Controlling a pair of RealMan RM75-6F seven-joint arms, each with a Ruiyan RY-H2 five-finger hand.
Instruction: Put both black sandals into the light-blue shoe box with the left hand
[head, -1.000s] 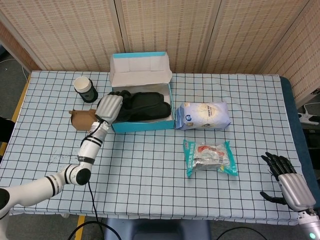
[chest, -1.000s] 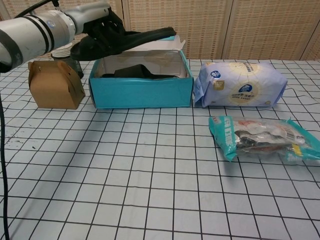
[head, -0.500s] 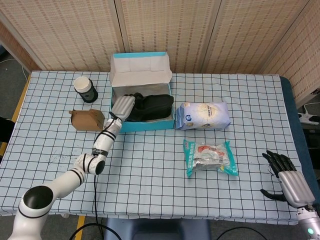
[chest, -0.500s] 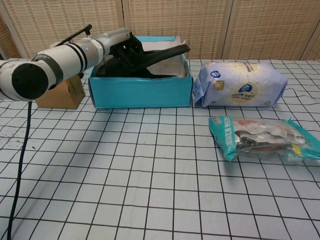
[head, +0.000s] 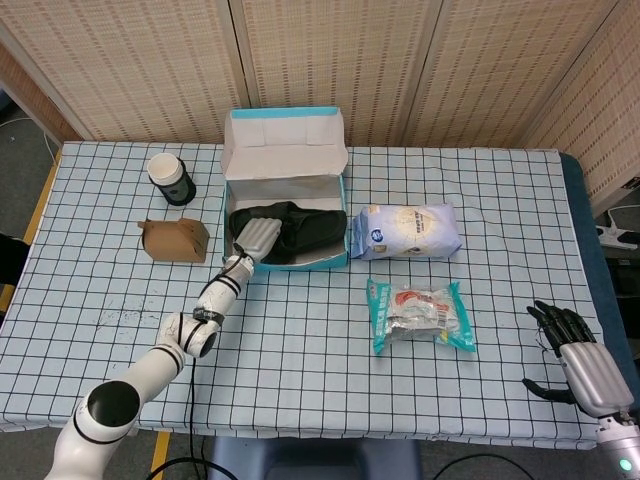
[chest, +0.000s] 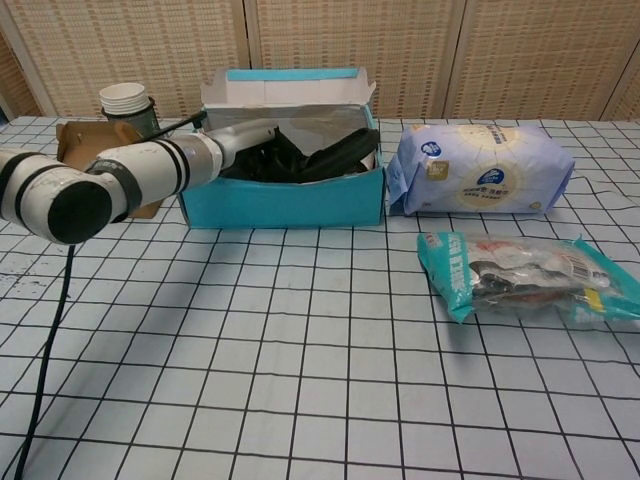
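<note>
- Fingers of the right hand (head: 585, 365), lower right corner of the head view, lie spread and hold nothing; it hovers over the table's near right corner, well apart from the task's things.
- Middle right of frame: teal-edged clear plastic snack packet (head: 418, 315), flat on the blue-checked tablecloth (head: 320, 380).
- Above that: white-and-blue soft pack (head: 406, 231), just beside the box's right wall.
- Left hand (head: 258, 239), centre-left, reaches over the near wall of the light-blue cardboard shoe box (chest: 285, 193); its fingers are buried among the black sandals (head: 300, 230). Whether they grip a sandal or only rest on it cannot be told from either view.
- Sandals lie inside the box, long axis running left-right along the box, extending rightward from the fingers. In the chest view one sole (chest: 340, 155) tilts up, toe end above the right rim.
- Judgement: the left hand is the nearer by far; the tilted sandal wants settling flat.
- Far left: brown paper carton (head: 175, 240), and paper cup in dark sleeve (head: 170, 177).
- Box lid (head: 285, 143) stands open, upper centre.
</note>
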